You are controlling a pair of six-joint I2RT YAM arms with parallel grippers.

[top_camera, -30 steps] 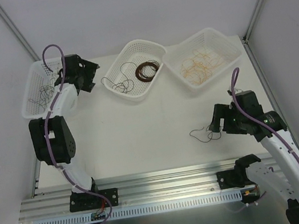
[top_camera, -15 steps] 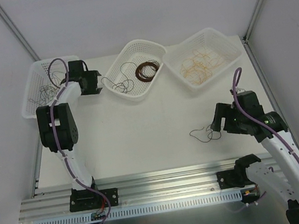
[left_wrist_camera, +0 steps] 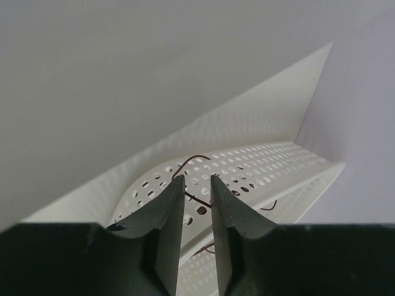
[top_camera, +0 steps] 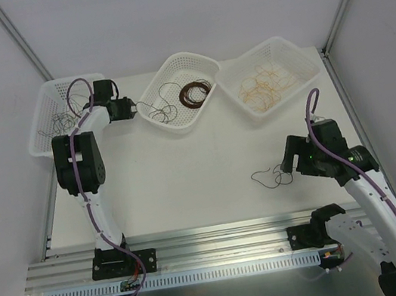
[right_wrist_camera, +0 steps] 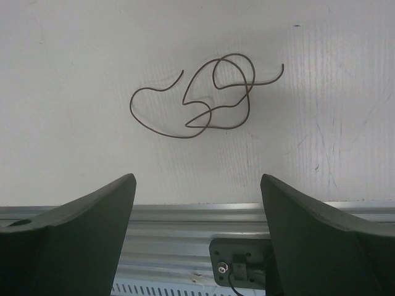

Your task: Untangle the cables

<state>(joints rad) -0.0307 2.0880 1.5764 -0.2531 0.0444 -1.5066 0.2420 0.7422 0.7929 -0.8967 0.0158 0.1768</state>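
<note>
Right pincer [right_wrist_camera: 197, 184] hangs wide open, empty, above the looped brown cable [right_wrist_camera: 203, 102] on the bench [right_wrist_camera: 345, 74]. Left pincer [left_wrist_camera: 195, 179], nearly closed (gripping its wire [left_wrist_camera: 196, 198]? cannot tell), risks snagging the basket [left_wrist_camera: 271, 163] mesh.

Three white mesh baskets line the far edge of the white table [top_camera: 187, 173]: the left basket [top_camera: 40, 130] apart; the middle basket [top_camera: 183, 55] and the right basket [top_camera: 295, 46] close together; an aluminium rail [top_camera: 221, 236] runs along the near edge.

We see a white table [top_camera: 186, 165] walled by plain white panels [top_camera: 182, 13], a metal rail [top_camera: 221, 237] along its 6 o'clock edge.
</note>
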